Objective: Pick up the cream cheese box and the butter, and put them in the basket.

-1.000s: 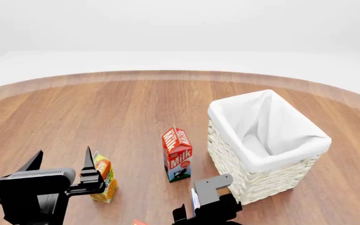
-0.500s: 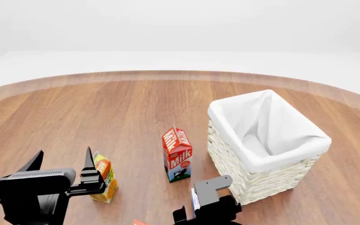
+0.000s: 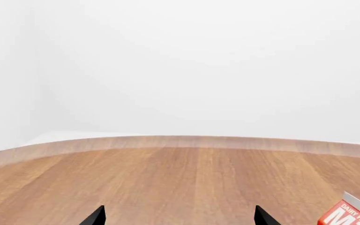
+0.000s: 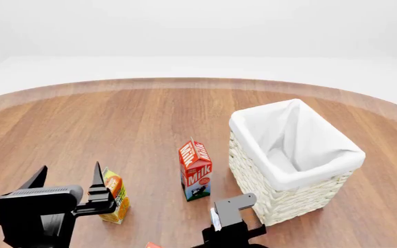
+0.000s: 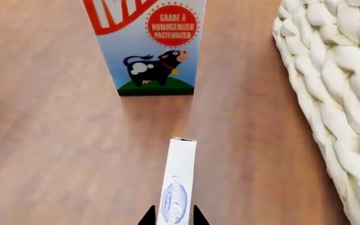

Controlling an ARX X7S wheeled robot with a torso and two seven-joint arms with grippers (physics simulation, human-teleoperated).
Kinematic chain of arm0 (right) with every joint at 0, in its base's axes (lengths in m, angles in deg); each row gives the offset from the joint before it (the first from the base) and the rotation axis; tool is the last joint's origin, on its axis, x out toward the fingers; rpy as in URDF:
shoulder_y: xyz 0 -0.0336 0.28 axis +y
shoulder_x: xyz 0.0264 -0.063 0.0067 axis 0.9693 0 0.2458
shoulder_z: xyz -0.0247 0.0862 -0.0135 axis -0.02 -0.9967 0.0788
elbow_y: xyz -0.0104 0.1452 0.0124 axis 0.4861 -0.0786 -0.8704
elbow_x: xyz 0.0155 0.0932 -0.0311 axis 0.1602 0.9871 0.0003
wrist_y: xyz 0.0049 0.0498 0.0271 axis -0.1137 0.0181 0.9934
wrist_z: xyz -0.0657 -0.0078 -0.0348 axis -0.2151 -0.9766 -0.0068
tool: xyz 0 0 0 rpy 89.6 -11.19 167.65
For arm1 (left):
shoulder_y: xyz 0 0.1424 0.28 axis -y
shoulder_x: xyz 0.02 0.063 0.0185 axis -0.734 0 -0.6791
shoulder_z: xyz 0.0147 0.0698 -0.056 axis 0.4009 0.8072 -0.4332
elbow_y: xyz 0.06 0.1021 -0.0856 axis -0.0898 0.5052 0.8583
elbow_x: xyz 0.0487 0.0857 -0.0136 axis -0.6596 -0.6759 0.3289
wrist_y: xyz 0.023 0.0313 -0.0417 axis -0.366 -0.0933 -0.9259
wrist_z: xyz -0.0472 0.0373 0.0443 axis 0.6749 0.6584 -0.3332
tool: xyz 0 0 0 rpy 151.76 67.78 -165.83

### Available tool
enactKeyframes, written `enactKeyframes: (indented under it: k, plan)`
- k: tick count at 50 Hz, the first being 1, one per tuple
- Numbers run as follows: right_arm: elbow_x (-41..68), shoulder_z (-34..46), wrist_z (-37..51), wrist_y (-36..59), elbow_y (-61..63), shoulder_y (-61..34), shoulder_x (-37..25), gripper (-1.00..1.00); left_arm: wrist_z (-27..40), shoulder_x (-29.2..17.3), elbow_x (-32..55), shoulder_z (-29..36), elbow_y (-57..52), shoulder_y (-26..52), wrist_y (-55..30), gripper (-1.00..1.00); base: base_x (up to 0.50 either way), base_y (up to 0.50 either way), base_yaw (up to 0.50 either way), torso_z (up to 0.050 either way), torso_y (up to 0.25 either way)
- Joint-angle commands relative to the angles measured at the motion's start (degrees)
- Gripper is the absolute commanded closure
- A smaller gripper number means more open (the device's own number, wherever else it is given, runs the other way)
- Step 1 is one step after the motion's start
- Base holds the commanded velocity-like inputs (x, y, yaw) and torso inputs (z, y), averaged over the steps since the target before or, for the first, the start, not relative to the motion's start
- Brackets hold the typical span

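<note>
The thin flat white cream cheese box [image 5: 178, 183] is held edge-on between the right gripper [image 5: 172, 216] fingertips, jaws clamped on it, above the brown wooden table [image 4: 116, 129], btw the red-white milk carton [image 4: 195, 170] & the pale wicker basket w/ white liner [image 4: 291, 160]. Left gripper [image 4: 67, 183] has jaws apart, near the orange juice carton [image 4: 116, 196]. Butter: only a red corner [image 4: 153, 245] at the head view's bottom edge.

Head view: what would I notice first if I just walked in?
The big basket with its white cloth lining, standing on the right of the wooden table. Next, the bright red milk carton upright just left of it. Near the front edge, the right gripper pinches a thin white cream cheese box between its fingers.
</note>
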Motion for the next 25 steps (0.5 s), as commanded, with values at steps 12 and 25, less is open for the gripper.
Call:
enactKeyframes:
  k: [12,25]
  plan:
    - [4.50,-0.99,3.89,3.54,11.07,1.55,-2.99,1.00,0.15,-0.17,0.09,0.37,0.39,0.05,0.44,-1.00,0.00,0.00,0.00,0.000,0.000]
    - [8.54,-3.90,8.99,9.31,25.92,2.99,-5.39,1.00,0.39,-0.35,0.21,0.53,0.27,0.01,0.38,-1.00,0.00,0.00,0.00,0.000,0.000]
